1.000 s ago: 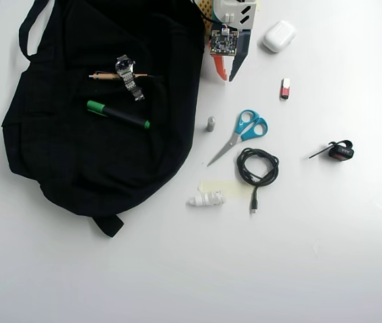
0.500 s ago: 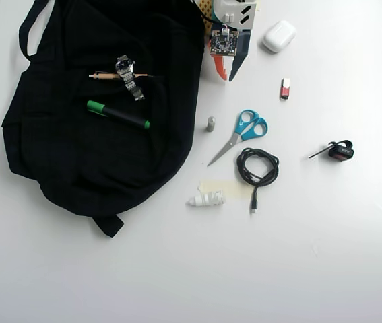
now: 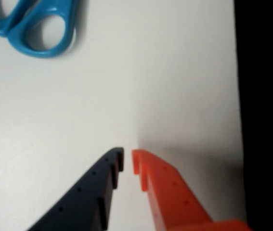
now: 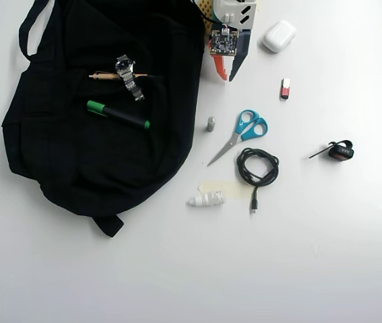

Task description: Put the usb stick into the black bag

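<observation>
The usb stick (image 4: 285, 88), red with a pale end, lies on the white table right of my gripper in the overhead view; the wrist view does not show it. The black bag (image 4: 103, 108) spreads over the left half of the table, and its edge fills the right side of the wrist view (image 3: 264, 110). My gripper (image 4: 228, 76) hangs at the top centre beside the bag's right edge, with one dark and one orange finger. In the wrist view the gripper (image 3: 128, 161) has its tips nearly touching, with nothing between them.
On the bag lie a wristwatch (image 4: 128, 75), a thin pen (image 4: 110, 77) and a green-capped marker (image 4: 118, 114). On the table: blue scissors (image 4: 243, 132), a grey cylinder (image 4: 211, 124), a coiled black cable (image 4: 257, 168), a white earbud case (image 4: 279, 36), a black-and-red clip (image 4: 339, 151), a white part (image 4: 206, 199).
</observation>
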